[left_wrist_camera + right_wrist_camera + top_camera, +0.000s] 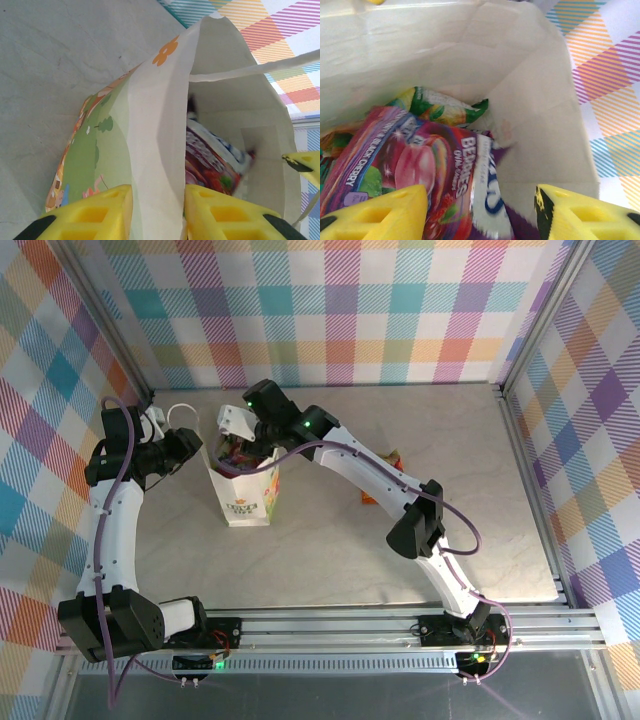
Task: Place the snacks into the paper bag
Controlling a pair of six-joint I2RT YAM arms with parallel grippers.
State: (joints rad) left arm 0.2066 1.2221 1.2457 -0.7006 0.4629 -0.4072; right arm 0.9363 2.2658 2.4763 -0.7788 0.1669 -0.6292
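The white paper bag [246,502] with its cartoon print stands upright left of the table's middle. My left gripper [203,447] is partly open around its near wall [150,125], one yellow finger [95,210] outside and the other inside. My right gripper [240,428] hangs over the bag's mouth, open [482,200]. A red-purple berry snack packet [420,165] lies blurred between its spread fingers, inside the bag [470,45]. Under it is a green-yellow packet [440,105]. The berry packet [210,160] also shows in the left wrist view.
An orange snack packet [392,458] lies on the table right of the bag, partly behind my right arm. Checked walls close the table at the back and both sides. One bag handle [260,67] crosses the open mouth.
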